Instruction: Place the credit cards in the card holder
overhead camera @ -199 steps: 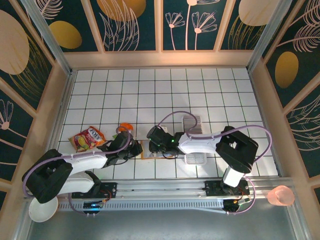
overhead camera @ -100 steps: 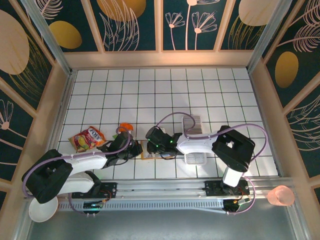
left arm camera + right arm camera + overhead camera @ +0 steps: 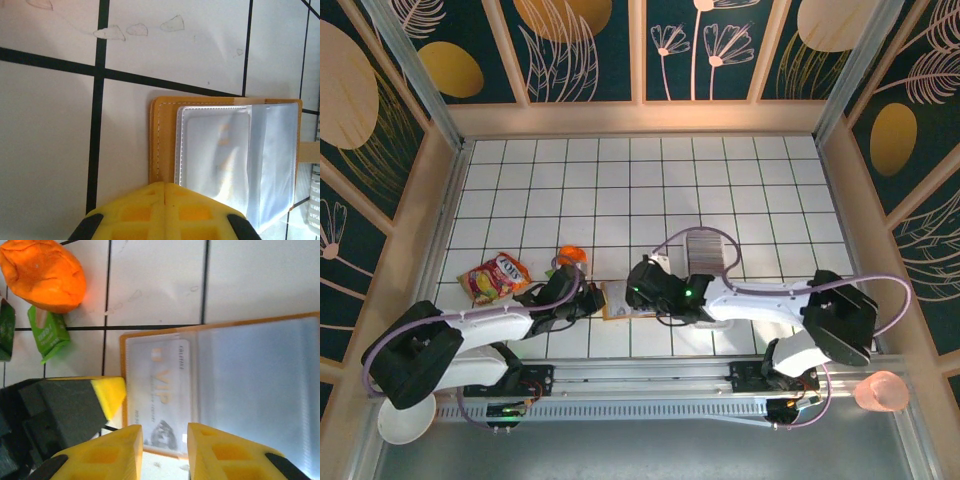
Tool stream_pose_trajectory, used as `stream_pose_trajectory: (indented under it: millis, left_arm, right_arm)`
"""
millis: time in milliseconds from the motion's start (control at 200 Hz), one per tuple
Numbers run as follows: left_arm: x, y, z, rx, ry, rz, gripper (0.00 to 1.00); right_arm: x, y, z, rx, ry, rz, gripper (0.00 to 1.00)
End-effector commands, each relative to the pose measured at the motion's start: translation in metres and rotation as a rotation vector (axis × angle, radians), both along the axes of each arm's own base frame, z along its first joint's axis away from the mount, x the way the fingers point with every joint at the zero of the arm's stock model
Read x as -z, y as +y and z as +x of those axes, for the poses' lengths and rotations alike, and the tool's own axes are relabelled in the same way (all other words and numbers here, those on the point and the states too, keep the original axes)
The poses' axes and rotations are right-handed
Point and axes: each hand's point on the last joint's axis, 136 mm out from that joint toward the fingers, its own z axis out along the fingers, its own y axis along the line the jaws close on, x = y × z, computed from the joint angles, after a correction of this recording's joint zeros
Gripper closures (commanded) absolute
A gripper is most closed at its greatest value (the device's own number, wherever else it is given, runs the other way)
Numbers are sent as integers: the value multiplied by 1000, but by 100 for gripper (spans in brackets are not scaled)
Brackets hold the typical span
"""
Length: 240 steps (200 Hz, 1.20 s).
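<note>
- Left gripper (image 3: 165, 197): your fingers (image 3: 130, 215) are pressed tight together with no gap at the seam; nothing shows between them; their tips sit over the 6 o'clock edge of the open card holder (image 3: 162, 135) in the left wrist view.
- Right gripper (image 3: 165, 435): your fingers (image 3: 110, 452) stand a narrow gap apart and grip nothing; bare tile and the lower edge of a VIP card (image 3: 159, 390) show in that gap.
- Card holder (image 3: 617, 300): it lies open and flat on the tiled table (image 3: 620, 180), at 6 o'clock from the table's centre, near the front edge; the left gripper (image 3: 590, 299) is at its 9 o'clock, the right gripper (image 3: 635, 292) at its 3 o'clock.
- The VIP card lies on one page of the holder, seemingly under a clear sleeve; you cannot tell whether it is fully in.
- Credit cards (image 3: 703, 245): a ribbed stack at 1 o'clock from the holder, apart from it.
- Against a second ago: your right elbow has swung out towards 4 o'clock and uncovered the stack; the right gripper has shifted slightly towards 3 o'clock; holder and left arm lie as before.
- Right wrist view: gives you the card's print, a finger (image 3: 107, 390) of the left gripper at the holder's edge, an orange lump (image 3: 42, 275) and a green packet (image 3: 47, 332).
- Left wrist view: gives the stitched tan border and the clear sleeves.
- Top view: places a snack packet (image 3: 495, 277) at 9 o'clock from the holder.
</note>
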Motion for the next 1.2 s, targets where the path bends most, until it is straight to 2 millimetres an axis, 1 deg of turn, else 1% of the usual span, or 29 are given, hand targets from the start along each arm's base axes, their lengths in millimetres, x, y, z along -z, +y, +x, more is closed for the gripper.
stream_pose_trajectory:
  millis: [0, 120, 335, 475, 636, 696, 766, 821, 886, 1066, 1196]
  left_arm:
    - [19, 12, -18, 15, 61, 56, 100]
    - [18, 12, -18, 14, 58, 49, 100]
    - [17, 11, -18, 21, 54, 50, 100]
    - [17, 12, -19, 21, 56, 50, 100]
    - [18, 12, -19, 23, 55, 57, 100]
    - [18, 12, -18, 25, 53, 59, 100]
    - [18, 12, -18, 23, 54, 61, 100]
    - [18, 11, -17, 22, 54, 62, 100]
    - [19, 11, -17, 22, 54, 61, 100]
    - [18, 11, -17, 19, 54, 58, 100]
    - [19, 13, -18, 13, 60, 60, 100]
  right_arm:
    - [34, -43, -13, 70, 50, -145, 70]
    - [48, -50, -16, 69, 64, -172, 69]
    - [58, -35, -15, 42, 75, -156, 68]
    - [56, -32, -12, 39, 66, -164, 68]
    - [48, -52, -10, 75, 45, -233, 66]
    - [43, -54, -10, 81, 37, -226, 65]
    - [36, -52, -9, 79, 29, -201, 64]
    - [33, -45, -9, 71, 26, -177, 64]
    - [32, -39, -8, 63, 25, -161, 64]
    - [40, -18, -8, 24, 46, -130, 68]
    - [45, -18, -6, 26, 47, -145, 70]
